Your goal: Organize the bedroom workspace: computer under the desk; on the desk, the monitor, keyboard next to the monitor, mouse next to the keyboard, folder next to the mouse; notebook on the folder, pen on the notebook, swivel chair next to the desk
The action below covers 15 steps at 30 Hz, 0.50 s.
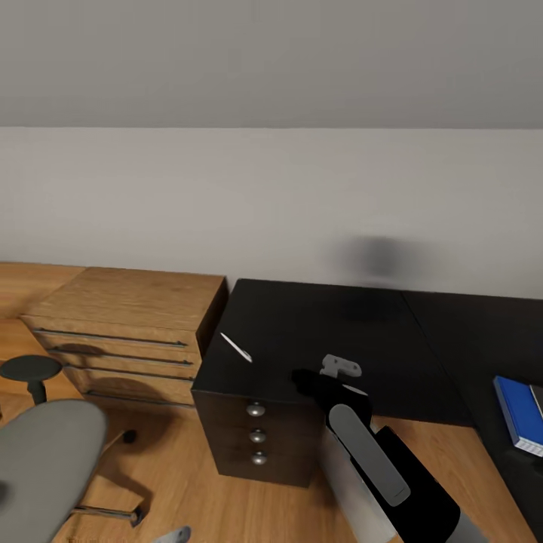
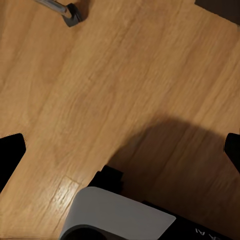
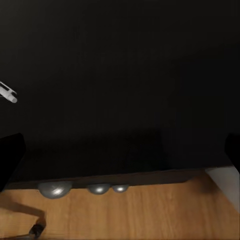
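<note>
Desk [image 1: 354,339] is what the right claw [image 3: 120,150] hangs over: its long black top lies straight beneath the fingers, and both dark fingertips sit far apart at the edges of the right wrist view, so the claw is wide open with nothing in it. Just below the claw, on the desk's front, run three round silver knobs [image 1: 257,434]. Off to the claw's left a thin white pen [image 1: 236,348] lies loose on the black top, apart from the fingers. Well to the claw's right, a blue folder [image 1: 519,413] rests on the desk's other wing. Further left than the pen stands a wooden chest [image 1: 128,332] with long bar handles, and nearer me the grey swivel chair [image 1: 45,460] on the wood floor [image 1: 173,467]. The left claw [image 2: 120,150] points down at bare floor, fingers spread wide, empty
</note>
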Motion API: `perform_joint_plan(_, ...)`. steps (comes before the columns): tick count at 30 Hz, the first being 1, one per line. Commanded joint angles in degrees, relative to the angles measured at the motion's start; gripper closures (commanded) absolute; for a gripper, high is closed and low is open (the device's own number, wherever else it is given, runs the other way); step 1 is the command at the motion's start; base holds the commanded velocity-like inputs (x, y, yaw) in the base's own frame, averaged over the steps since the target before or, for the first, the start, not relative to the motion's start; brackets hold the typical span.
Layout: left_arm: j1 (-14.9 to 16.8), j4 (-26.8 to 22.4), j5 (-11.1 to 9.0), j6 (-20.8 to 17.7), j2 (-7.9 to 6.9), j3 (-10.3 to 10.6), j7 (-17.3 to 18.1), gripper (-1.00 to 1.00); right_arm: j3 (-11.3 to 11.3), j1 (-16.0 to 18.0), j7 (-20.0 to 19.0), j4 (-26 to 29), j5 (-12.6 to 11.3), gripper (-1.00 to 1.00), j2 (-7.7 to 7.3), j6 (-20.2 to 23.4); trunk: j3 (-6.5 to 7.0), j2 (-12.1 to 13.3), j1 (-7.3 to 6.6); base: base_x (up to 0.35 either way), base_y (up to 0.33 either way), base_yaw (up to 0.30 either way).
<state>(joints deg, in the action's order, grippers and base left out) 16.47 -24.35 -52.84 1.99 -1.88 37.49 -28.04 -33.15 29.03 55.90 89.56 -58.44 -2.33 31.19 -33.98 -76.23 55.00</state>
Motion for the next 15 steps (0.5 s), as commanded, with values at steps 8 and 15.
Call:
perform_joint_plan(8,0.1,-0.1,-0.6,0.2,-0.06,0.5,-0.3,-1.0,-0.1,0.1,0.4,0.0,0.6,-1.0,-0.03,0.3,-0.45,0.0,0.0,0.0,0.0,0.235)
perform_joint_plan(15,0.1,-0.3,0.0,0.6,0.01,0.8,-0.4,-1.0,0.0,0.1,0.4,-0.1,2.7,-1.0,0.11,0.3,-0.8,0.0,0.0,0.0,0.0,0.235)
